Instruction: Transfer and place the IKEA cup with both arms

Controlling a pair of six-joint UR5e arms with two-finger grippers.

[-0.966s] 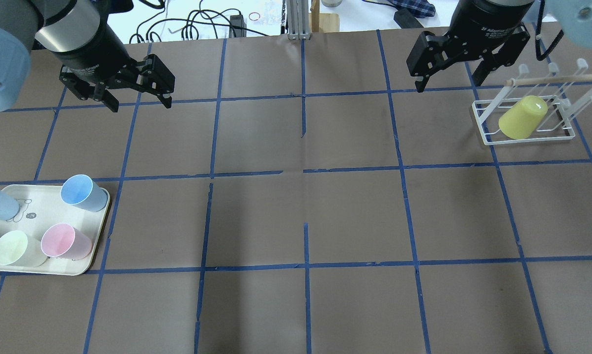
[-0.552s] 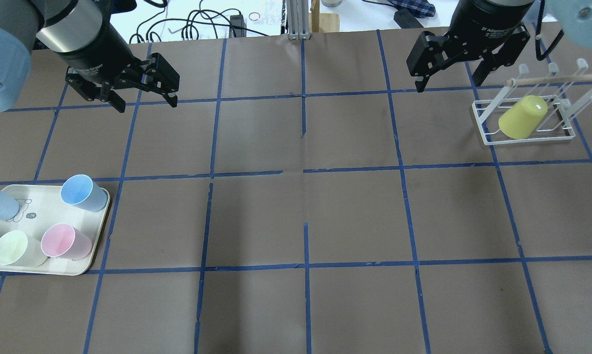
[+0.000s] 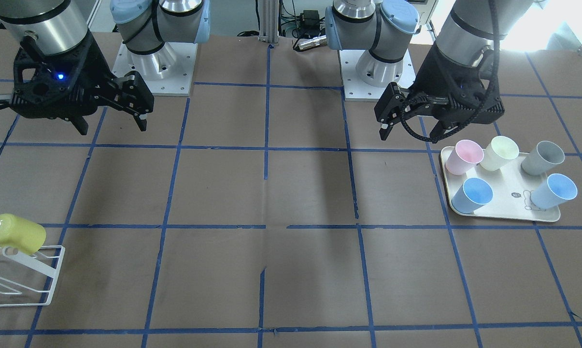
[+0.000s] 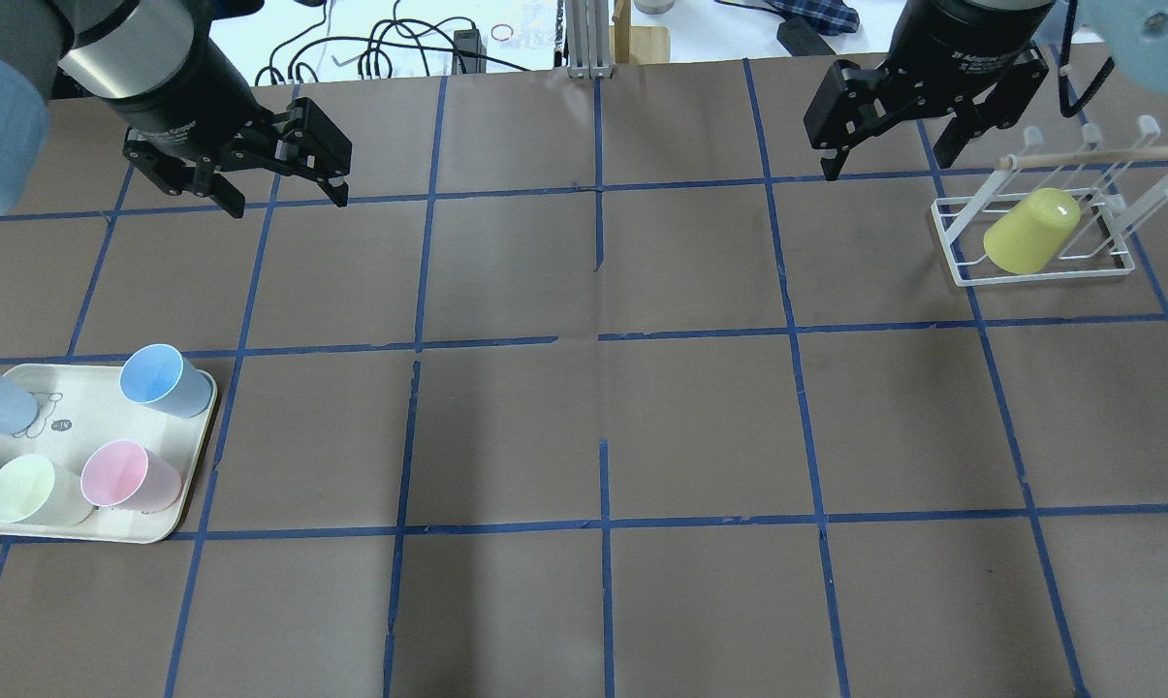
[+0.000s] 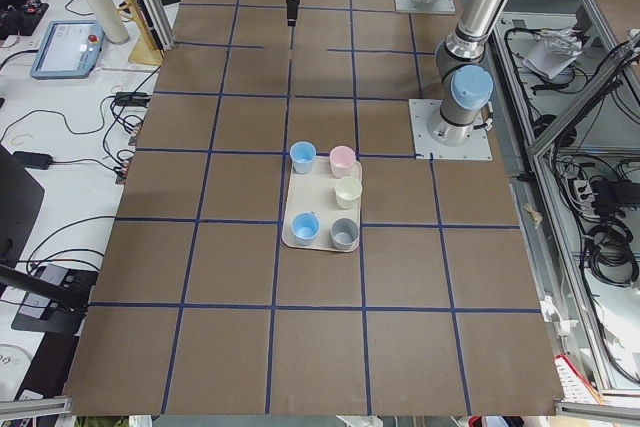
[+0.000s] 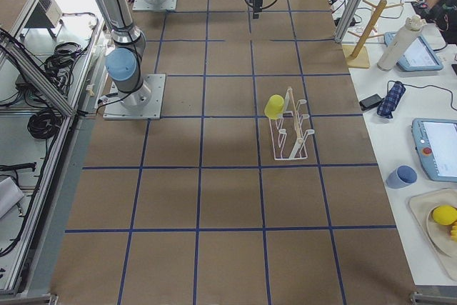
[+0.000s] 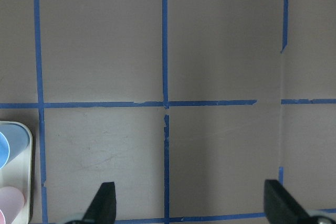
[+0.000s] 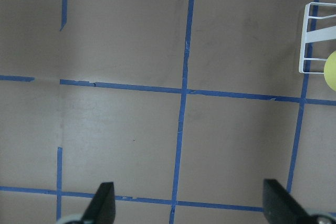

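Overhead exterior: left hand (image 4: 287, 204) agape

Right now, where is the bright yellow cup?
In the overhead view the yellow cup sits tilted, bottom up, on the white wire rack at the robot's right, near the right end effector.

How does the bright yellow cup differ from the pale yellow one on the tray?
Colour: the bright yellow cup is saturated; the pale yellow cup is washed-out cream.
Pose: the bright yellow cup sits tilted, base up, on the white wire rack; the pale yellow cup stands upright, mouth up, on the tray.
Both are handle-less tapered tumblers of like size.
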